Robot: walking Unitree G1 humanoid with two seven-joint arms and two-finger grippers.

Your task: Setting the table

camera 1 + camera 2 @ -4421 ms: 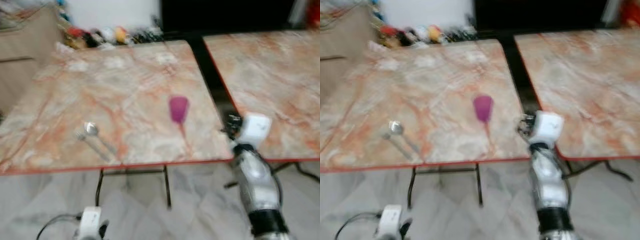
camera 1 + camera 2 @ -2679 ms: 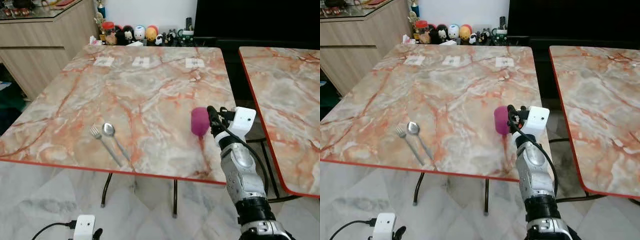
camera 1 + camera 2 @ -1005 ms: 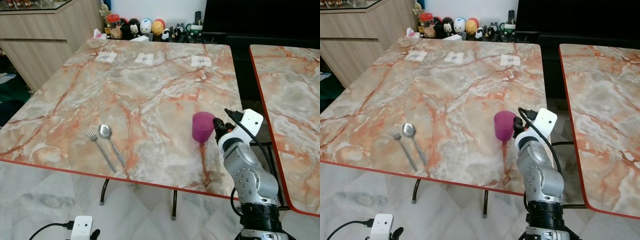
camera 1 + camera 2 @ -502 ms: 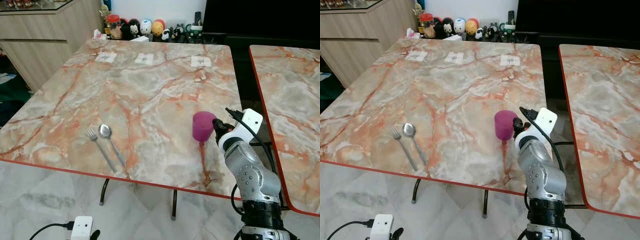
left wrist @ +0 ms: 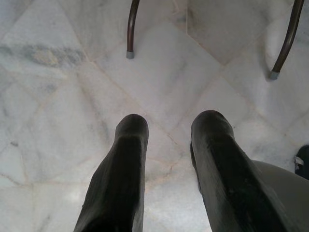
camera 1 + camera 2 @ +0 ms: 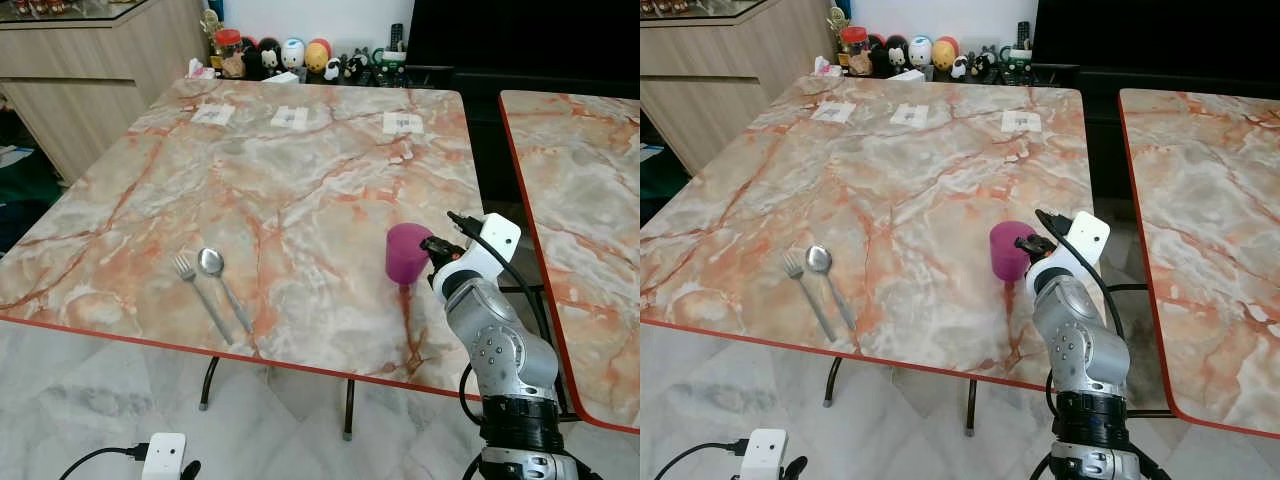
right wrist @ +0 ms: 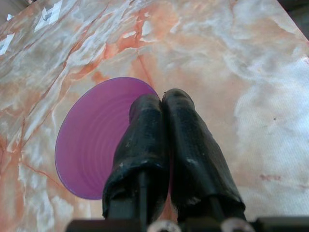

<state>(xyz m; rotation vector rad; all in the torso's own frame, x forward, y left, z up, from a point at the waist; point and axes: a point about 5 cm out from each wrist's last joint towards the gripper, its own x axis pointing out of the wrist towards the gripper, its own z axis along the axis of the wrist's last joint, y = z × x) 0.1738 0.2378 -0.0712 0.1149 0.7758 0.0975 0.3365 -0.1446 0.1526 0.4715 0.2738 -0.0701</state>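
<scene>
A purple cup stands upright on the marble table, close to its right edge. My right gripper reaches it from the right. In the right wrist view the fingers are pressed together on the near rim of the cup, whose inside faces the camera. A fork and a spoon lie side by side near the table's front left. My left gripper hangs low over the marble floor, its fingers apart and empty.
Three small paper cards lie along the table's far side, with figurines behind. A wooden cabinet stands at the left. A second marble table is to the right across a narrow gap. Metal table legs rise from the floor.
The camera has settled since the blurred frames. My right gripper came from the table's right edge to the cup and closed on its rim. Over the last second almost nothing moved.
</scene>
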